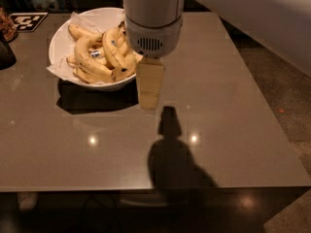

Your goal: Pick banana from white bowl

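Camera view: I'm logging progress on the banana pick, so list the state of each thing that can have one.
white bowl: upright on the table, holding bananas, with the paper lining sticking out over its rim.
bananas: piled in the bowl, none lifted out.
tool: pointing down beside the bowl's right rim, carrying no banana.

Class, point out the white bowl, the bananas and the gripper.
white bowl [59,45]: camera view, bare left inner wall.
bananas [92,57]: camera view, middle of pile.
gripper [148,102]: camera view, lower end, right of the bowl.
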You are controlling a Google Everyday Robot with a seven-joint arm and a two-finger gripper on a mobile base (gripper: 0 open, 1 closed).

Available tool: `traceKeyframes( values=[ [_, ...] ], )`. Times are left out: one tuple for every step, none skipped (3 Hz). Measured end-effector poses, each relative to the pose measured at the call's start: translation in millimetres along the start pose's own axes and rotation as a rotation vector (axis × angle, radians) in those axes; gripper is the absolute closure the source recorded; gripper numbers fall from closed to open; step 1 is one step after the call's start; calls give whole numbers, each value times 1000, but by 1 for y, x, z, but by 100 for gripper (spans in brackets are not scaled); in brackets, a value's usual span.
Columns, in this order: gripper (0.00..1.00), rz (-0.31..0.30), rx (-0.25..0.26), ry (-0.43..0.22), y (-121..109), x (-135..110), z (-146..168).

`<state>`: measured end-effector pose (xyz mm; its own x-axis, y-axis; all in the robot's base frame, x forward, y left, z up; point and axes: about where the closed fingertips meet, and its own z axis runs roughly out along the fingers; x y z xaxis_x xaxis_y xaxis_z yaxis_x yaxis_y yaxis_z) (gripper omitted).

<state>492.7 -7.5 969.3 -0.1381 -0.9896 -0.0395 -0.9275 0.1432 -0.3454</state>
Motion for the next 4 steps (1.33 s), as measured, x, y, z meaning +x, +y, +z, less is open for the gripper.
traceKeyframes(
  values=[
    [0,18,-41,-68,-13,-26,0],
    [0,43,-107,-140,-40,-69,2],
    [0,38,-173,-172,-51,-104,11],
    [0,6,-221,-176,-49,-140,26]
  ],
)
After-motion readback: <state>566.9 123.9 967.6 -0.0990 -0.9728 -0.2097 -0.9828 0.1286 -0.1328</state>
